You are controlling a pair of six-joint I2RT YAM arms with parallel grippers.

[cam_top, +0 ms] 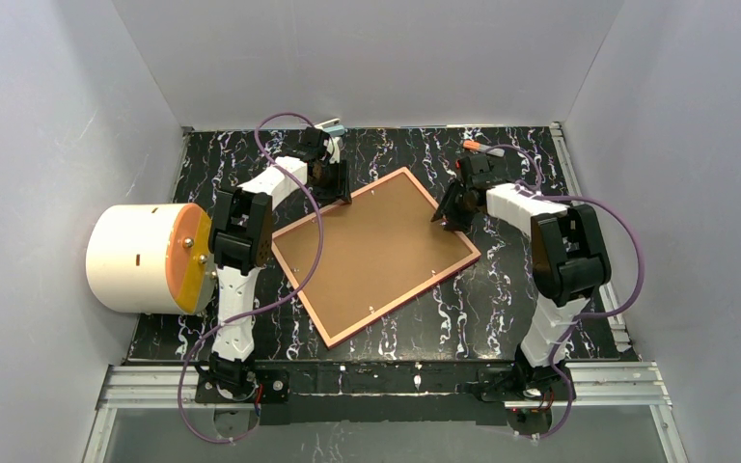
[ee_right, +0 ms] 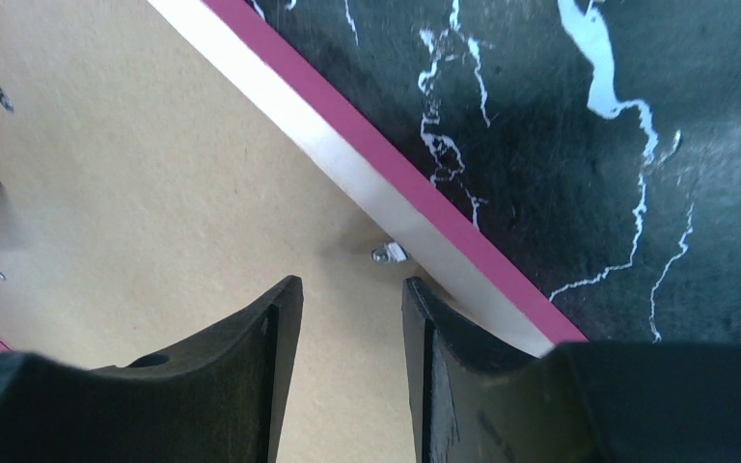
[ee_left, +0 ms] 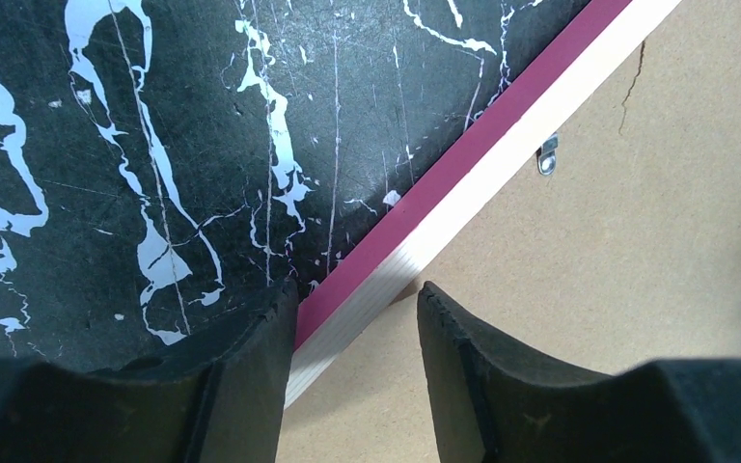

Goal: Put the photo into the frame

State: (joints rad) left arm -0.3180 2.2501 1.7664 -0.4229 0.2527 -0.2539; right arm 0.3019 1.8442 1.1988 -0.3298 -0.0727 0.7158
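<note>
- A white cylinder [cam_top: 140,258] with an orange end face lay on its side out beyond the left claw's arm, at the left edge of the black marbled bench [cam_top: 502,299].
- The left claw [cam_top: 333,188] [ee_left: 357,294] was spread and pinched nothing. It straddled the far-left rail of the frame [cam_top: 400,305] [ee_left: 517,145].
- Its outer finger [ee_left: 251,386] stood over bare bench [ee_left: 106,145], right against the rail's pink side. Its inner finger [ee_left: 463,367] hung over the brown backing board [ee_left: 637,289], with a gap to the pale wood.
- A metal tab [ee_left: 547,154] sat ahead of that claw, on the inner edge of the rail.
- The frame lay flat between the two claws, pale back upward, with the backing board [cam_top: 376,251] filling it.
- The right claw [cam_top: 449,207] [ee_right: 352,285] was likewise spread and held nothing, at the frame's right corner.
- One of its fingers was over the board [ee_right: 154,174] and the other was too, just inside the rail [ee_right: 323,145].
- A second metal tab [ee_right: 386,254] lay just ahead of the gap, and bench [ee_right: 637,193] showed beyond the rail.
</note>
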